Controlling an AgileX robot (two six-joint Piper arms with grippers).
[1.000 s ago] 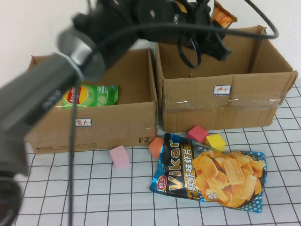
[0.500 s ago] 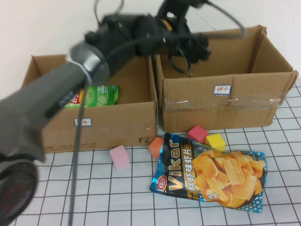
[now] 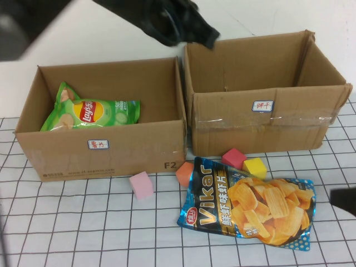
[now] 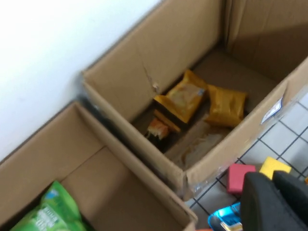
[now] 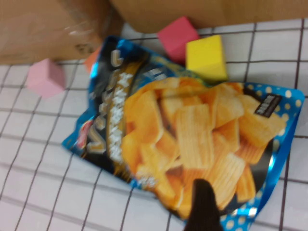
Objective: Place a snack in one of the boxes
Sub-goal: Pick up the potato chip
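Two open cardboard boxes stand side by side. The left box (image 3: 100,150) holds a green Lay's bag (image 3: 92,114). The right box (image 3: 261,119) holds three orange snack packets (image 4: 185,98) (image 4: 225,105), which show only in the left wrist view. A blue Vikar chips bag (image 3: 250,203) lies flat on the grid mat in front of the boxes. My left gripper (image 4: 276,199) is shut and empty, raised above the boxes; it is a dark blur at the top of the high view (image 3: 181,25). My right gripper (image 5: 204,209) hovers over the Vikar bag (image 5: 192,130), at the right edge of the high view (image 3: 345,201).
Foam cubes lie on the mat by the Vikar bag: pink (image 3: 141,185), orange (image 3: 184,173), red (image 3: 233,158) and yellow (image 3: 254,167). A white wall runs behind the boxes. The checked mat has open floor at the front left.
My left arm has swung up and back from over the right box, and the orange packet it carried is gone from its jaws. My right arm has come in at the right edge.
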